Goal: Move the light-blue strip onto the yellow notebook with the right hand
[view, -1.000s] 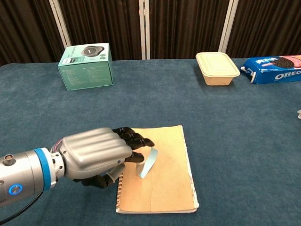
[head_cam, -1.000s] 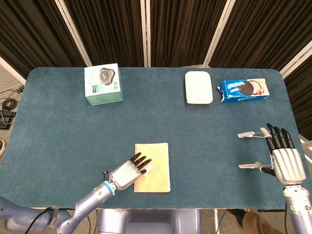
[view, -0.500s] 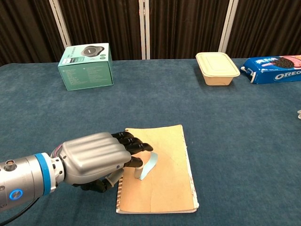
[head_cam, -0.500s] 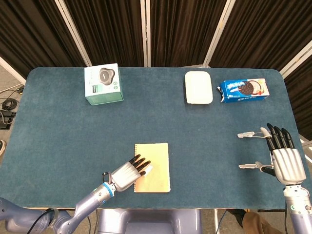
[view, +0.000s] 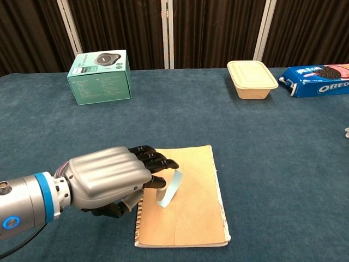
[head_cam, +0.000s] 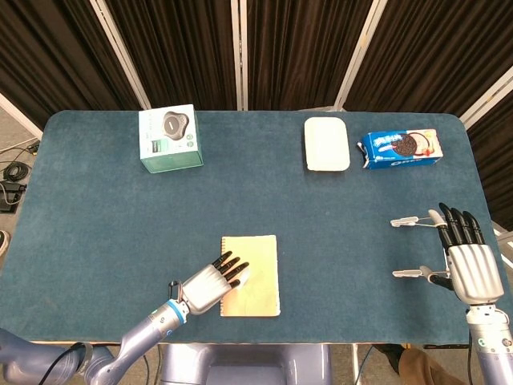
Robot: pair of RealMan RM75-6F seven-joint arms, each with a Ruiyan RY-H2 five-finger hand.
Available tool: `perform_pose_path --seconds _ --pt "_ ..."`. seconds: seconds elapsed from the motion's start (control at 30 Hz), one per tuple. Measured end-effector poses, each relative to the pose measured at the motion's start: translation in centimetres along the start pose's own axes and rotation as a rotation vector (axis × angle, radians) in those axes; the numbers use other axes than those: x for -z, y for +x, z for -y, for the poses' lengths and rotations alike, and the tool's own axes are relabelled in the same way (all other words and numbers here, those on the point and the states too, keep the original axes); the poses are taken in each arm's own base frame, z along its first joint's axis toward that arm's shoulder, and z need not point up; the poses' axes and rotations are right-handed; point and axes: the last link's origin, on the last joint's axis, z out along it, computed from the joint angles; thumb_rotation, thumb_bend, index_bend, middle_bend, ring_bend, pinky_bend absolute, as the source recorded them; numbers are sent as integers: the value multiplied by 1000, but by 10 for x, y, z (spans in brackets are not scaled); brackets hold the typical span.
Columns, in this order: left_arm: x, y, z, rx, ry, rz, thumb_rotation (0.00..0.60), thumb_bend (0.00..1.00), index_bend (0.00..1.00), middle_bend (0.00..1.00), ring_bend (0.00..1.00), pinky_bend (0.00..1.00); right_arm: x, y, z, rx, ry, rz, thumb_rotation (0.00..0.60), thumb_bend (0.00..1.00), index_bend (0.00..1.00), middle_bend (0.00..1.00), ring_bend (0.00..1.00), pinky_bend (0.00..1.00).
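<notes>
Lying on the blue tabletop (view: 283, 164), near its front edge: one yellow notebook (view: 191, 210), closed, spiral binding along its left side.

Light-blue strip (view: 170, 189) — on the notebook's upper left area, curled and standing partly on edge, its lower end touching the cover. Its upper end is at the fingertips (view: 159, 183) of the left hand; it is not pinched there, the thumb well away to the left.

Left hand (view: 112, 177) — reaches in from the lower left, back of the hand up, dark fingers curled over the notebook's left edge. In the head view the same hand (head_cam: 210, 286) overlaps the notebook's (head_cam: 255, 276) left side; the strip is too small to make out well there.

Right hand (head_cam: 466, 255) — at the right side of the tabletop, well apart from the notebook, fingers straight and spread, holding nothing. Just to its left are two small pale objects, kind unclear.

Along the far side, left to right:
- green box (view: 100, 76), picture of a round device on its top
- cream lidded container (view: 252, 79)
- blue cookie packet (view: 320, 79) — just beside the container, partly cut off in the chest view

Dark curtains hang behind.
</notes>
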Motion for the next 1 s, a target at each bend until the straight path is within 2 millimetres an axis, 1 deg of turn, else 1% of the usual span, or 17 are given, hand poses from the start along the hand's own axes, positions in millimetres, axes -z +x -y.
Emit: perform_pose_path --seconds 0.23,0.5,0.6,0.7,0.9,1.0 --pt "-2 -9 -3 -12 1 33 600 878 341 0 0 0 0 1 0 -2 0 -1 600 0 25 0 0 0" --pt "-4 -9 -3 2 6 26 600 878 332 0 0 0 0 1 -1 -2 0 -1 600 0 25 0 0 0" --pt "-5 -4 -2 8 10 6 600 878 333 0 0 0 0 1 -1 -3 0 -1 600 0 25 0 0 0" --pt "-3 5 1 22 23 -27 600 878 333 0 0 0 0 1 -1 -4 0 -1 600 0 26 0 0 0" --pt "3 29 16 52 63 -96 600 878 327 0 0 0 1 1 0 -5 2 -1 600 0 26 0 0 0" --pt "7 39 27 67 99 -133 600 876 278 0 0 0 1 0 1 -4 4 3 600 0 26 0 0 0"
